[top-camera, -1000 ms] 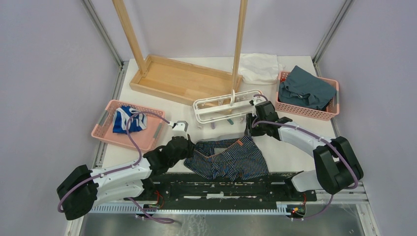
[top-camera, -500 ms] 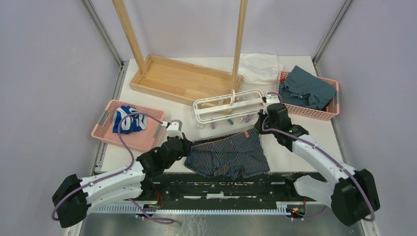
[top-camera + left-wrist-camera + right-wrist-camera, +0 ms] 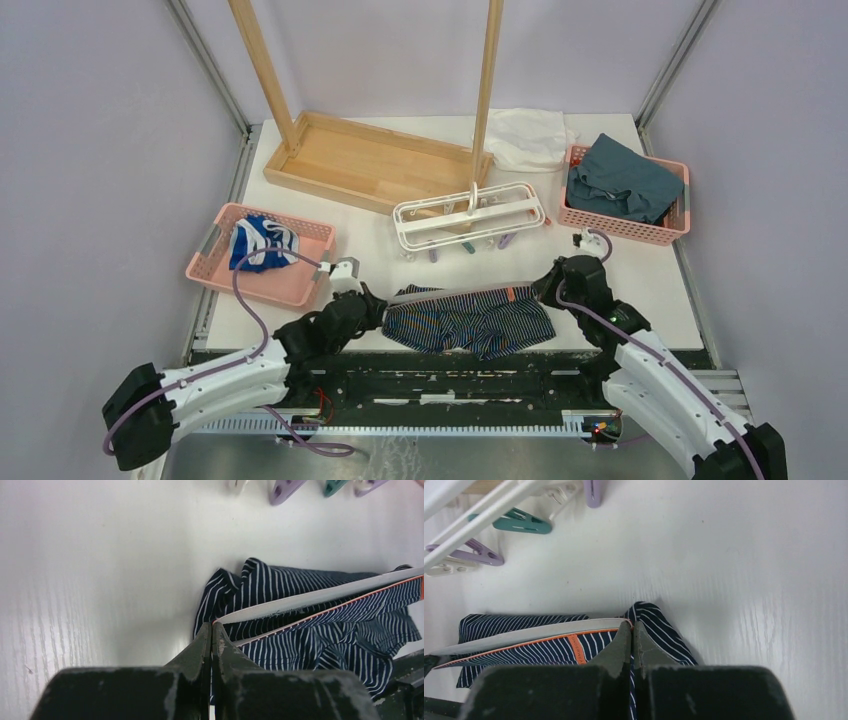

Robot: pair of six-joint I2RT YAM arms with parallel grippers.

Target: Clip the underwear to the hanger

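Observation:
The underwear (image 3: pixel 468 320), navy with pinstripes and orange trim, is stretched flat between my two grippers near the table's front edge. My left gripper (image 3: pixel 378 305) is shut on the left end of its waistband (image 3: pixel 280 605). My right gripper (image 3: pixel 545 290) is shut on the right end of the waistband, next to the small orange label (image 3: pixel 578 647). The hanger (image 3: pixel 468 214), a white frame with dangling clips, hangs from the wooden rack above the table behind the underwear, apart from it. Its teal clip (image 3: pixel 521 522) and purple clips (image 3: pixel 471 552) show in the right wrist view.
A pink basket (image 3: pixel 215 262) with a blue-and-white garment (image 3: pixel 262 243) stands at the left. A pink basket (image 3: pixel 672 228) with teal cloth (image 3: pixel 620 178) stands at the back right. The wooden rack (image 3: pixel 370 160) and a white cloth (image 3: pixel 527 137) are behind the hanger.
The right gripper pulled outward and toward the near edge, stretching the underwear's waistband taut. The right gripper moved from beside the hanger down and right. The hanger has not moved.

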